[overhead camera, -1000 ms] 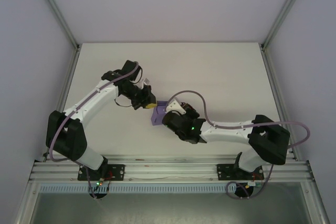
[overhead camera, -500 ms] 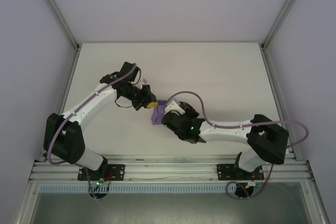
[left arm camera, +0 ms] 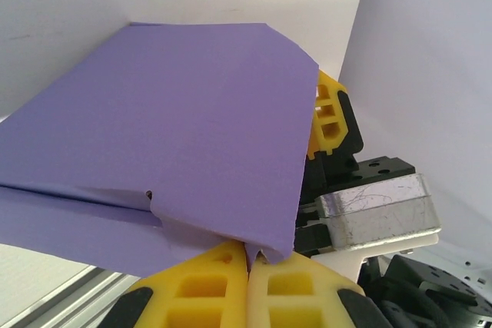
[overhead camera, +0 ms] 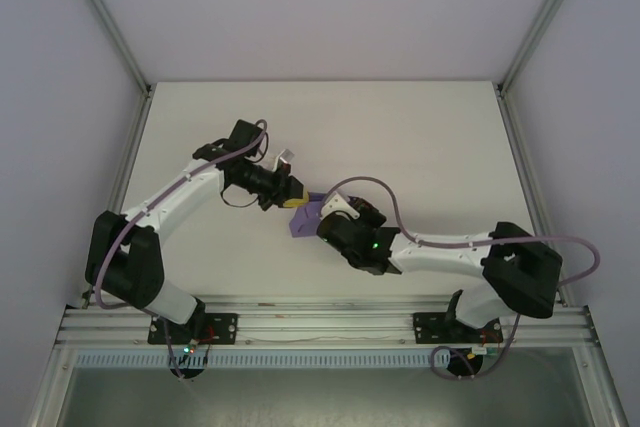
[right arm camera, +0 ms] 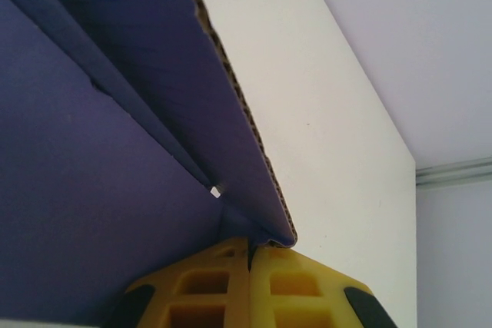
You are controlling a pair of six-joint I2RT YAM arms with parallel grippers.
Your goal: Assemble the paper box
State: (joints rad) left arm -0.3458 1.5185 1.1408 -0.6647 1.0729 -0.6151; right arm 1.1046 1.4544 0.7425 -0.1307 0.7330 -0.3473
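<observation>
Since the earlier frames: left arm [overhead camera: 175, 192] has turned its wrist a little to the right. Right arm [overhead camera: 450, 247] has carried its elbow rightward and lower, toward the near rail [overhead camera: 320, 319]. Paper box [overhead camera: 302, 215] keeps much the same spot.

1. Left arm. White and black, rising from the near-left corner and reaching across to mid-bench.

2. Left hand [overhead camera: 290, 192]. Yellow fingers [left arm camera: 200, 289] pressed flat together, clenched on the paper box. The wrist view shows the card's lower edge nipped in the seam between the two tips.

3. Paper box. Purple card, partly folded, at the middle of the white bench [overhead camera: 400, 137], between the two hands and touching both. From the left wrist, a broad panel slopes up from a crease, with a narrower strip below it. From the right wrist, two panels meet at an inner corner, and the corrugated cut edge runs diagonally. Whether its underside rests on the bench cannot be told.

4. Right hand [overhead camera: 322, 227]. Just right of the card, below the left hand. Yellow fingers closed tight, gripping a corner of the paper box at their tips. One of its fingers shows past the card's far edge in the left wrist view.

5. Right arm. Stretches from the near-right corner leftward, low over the bench, with a lilac cable [overhead camera: 380, 197] looping above it.
</observation>
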